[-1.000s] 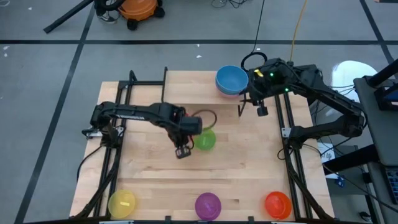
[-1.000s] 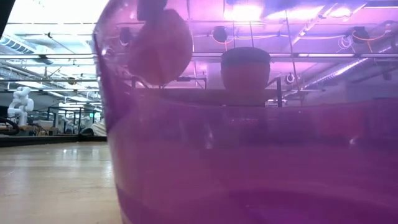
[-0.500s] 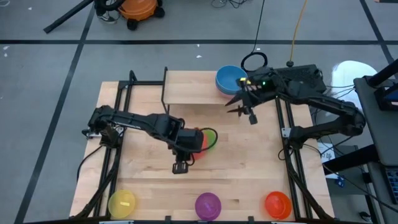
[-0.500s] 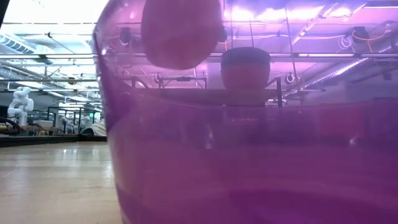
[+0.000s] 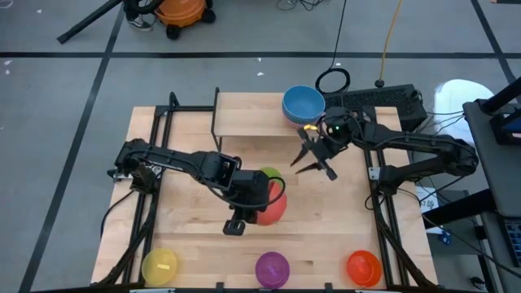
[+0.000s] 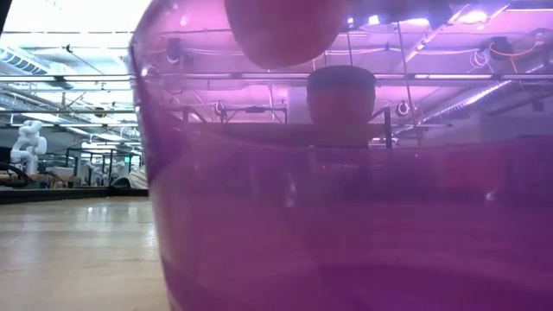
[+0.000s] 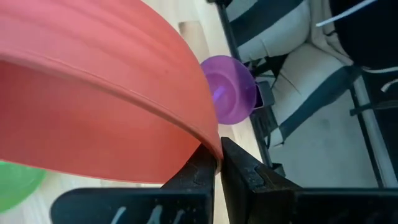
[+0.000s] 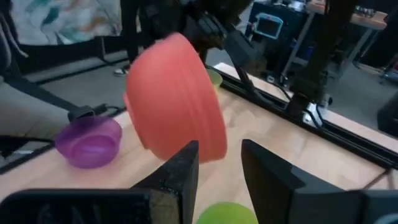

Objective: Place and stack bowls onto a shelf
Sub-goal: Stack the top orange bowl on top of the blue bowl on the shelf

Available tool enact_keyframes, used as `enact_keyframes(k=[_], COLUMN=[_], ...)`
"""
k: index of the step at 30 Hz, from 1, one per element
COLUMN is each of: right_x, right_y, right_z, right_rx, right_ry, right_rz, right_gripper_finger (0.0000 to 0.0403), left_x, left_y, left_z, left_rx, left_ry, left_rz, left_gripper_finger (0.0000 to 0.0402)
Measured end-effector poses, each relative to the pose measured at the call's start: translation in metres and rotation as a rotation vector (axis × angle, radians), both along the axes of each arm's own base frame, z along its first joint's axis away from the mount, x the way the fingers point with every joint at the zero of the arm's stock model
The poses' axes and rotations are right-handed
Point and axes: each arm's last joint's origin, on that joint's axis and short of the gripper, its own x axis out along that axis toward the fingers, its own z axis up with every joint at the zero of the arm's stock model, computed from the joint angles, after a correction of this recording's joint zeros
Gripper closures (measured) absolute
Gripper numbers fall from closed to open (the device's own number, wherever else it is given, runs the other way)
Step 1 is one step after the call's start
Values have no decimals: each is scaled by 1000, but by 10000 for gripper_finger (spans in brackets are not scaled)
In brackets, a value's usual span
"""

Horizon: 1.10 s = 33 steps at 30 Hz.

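In the high view my left gripper [image 5: 247, 213] is over the middle of the table, shut on a red bowl [image 5: 270, 205]. A green bowl [image 5: 269, 174] rests on the table just behind it, toward the far edge. My right gripper [image 5: 312, 156] hangs open to the right of both and touches nothing. In its wrist view its fingers [image 8: 219, 168] point at the red bowl [image 8: 177, 112]. The shelf [image 5: 252, 118] stands at the far edge. A blue bowl [image 5: 303, 103] sits on its right end. My left gripper [image 7: 217, 158] pinches the red bowl's rim [image 7: 210, 140], one finger inside the bowl and one on its outer wall. The bowl is lifted clear of the table and tipped on its side.
Yellow [image 5: 160, 266], purple [image 5: 273, 267] and orange [image 5: 364, 266] bowls sit along the near edge. The purple bowl [image 6: 346, 216] fills most of the low view, and much of the rest shows only through its wall. Black frame rails run down both sides of the table.
My left gripper has carried the red bowl from above the green bowl toward the near edge, tipping it on its side; the green bowl has stayed put. My right gripper has moved from the shelf's right end toward the table's middle, nearer the red bowl.
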Motion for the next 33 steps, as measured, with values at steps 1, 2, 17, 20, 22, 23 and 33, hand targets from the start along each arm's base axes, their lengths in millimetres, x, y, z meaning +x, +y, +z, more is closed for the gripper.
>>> enact_keyframes(k=[1, 2, 17, 20, 22, 23, 33], right_x=[0, 0, -36, -55, -68, -73, -106], right_y=[0, 0, -3, 1, 5, 6, 15], right_z=[0, -1, 27, 36, 40, 42, 49], right_rx=[10, 17, -157, -174, -179, -185, -227], right_ry=[-1, 1, -30, -42, -48, -52, -73], right_rz=[3, -8, -513, -568, -578, -588, -610], right_gripper_finger=[287, 287, 287, 287, 287, 287, 287], left_x=[0, 1, 15, 15, 14, 13, -6], left_y=[1, 2, 76, 94, 104, 108, 151], left_z=[0, 0, 3, 16, 31, 40, 112], left_rx=[2, 3, 144, 190, 200, 205, 271], left_ry=[-4, -9, -65, -113, -162, -193, -476], left_rz=[-3, -2, 266, 347, 387, 403, 547], left_gripper_finger=[392, 392, 392, 392, 392, 392, 392])
